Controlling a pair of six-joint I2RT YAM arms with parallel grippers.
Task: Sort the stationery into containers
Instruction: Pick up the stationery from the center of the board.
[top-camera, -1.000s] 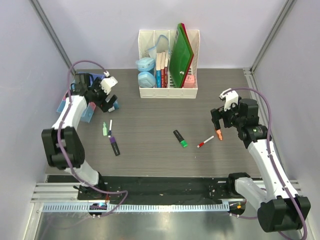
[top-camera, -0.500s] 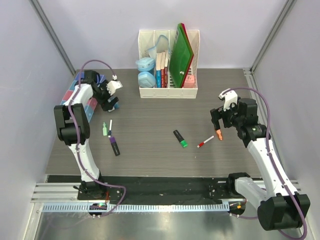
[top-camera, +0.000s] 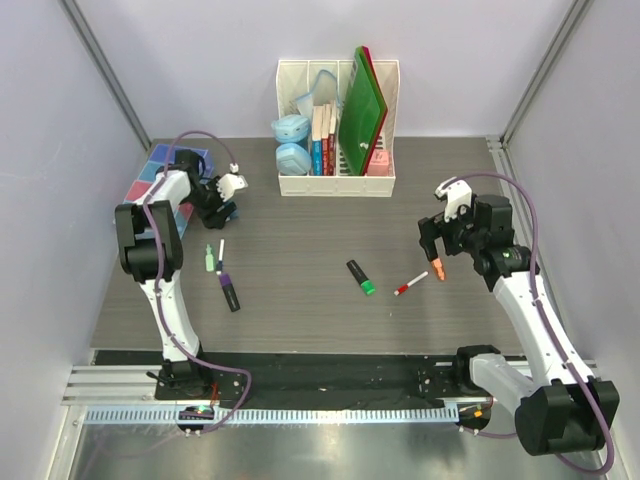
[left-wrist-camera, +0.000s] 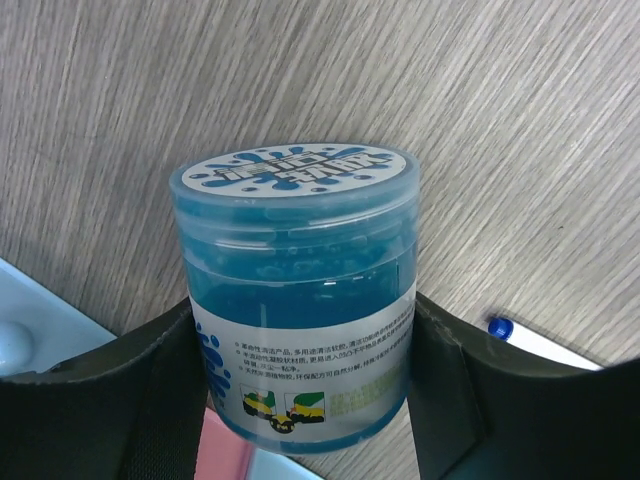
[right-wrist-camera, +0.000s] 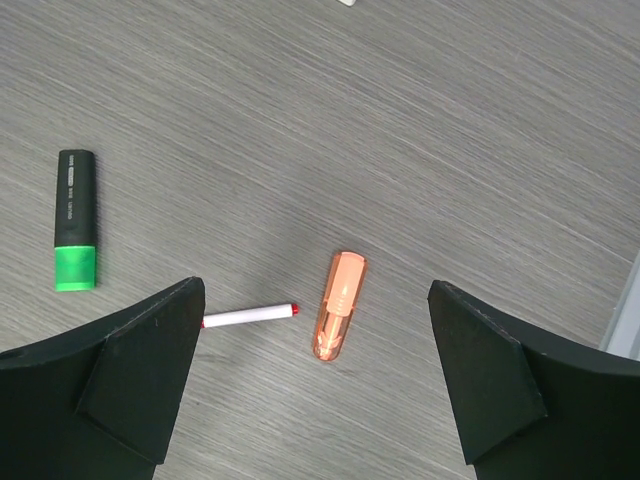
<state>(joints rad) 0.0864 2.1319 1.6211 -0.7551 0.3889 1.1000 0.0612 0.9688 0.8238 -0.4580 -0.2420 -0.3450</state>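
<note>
A round blue-lidded pot (left-wrist-camera: 295, 300) sits between my left gripper's (left-wrist-camera: 302, 312) fingers, and both pads press its sides. In the top view my left gripper (top-camera: 222, 198) covers the pot, right of the pink (top-camera: 138, 190) and blue (top-camera: 160, 160) containers. A blue-capped pen (top-camera: 220, 252), a mint highlighter (top-camera: 209, 258) and a purple-ended marker (top-camera: 229, 290) lie just in front. My right gripper (right-wrist-camera: 315, 290) hangs open above the small orange piece (right-wrist-camera: 340, 318), next to the red-capped pen (right-wrist-camera: 250, 316). The green-ended marker (right-wrist-camera: 75, 220) lies to their left.
A white slotted file rack (top-camera: 338, 130) with books, green folders and two pale blue cases (top-camera: 291, 145) stands at the back centre. Side walls close in the table left and right. A black strip (top-camera: 330, 372) runs along the front edge.
The left arm has come down to the table, and its jaws have closed in on the pot. The right arm has barely moved.
</note>
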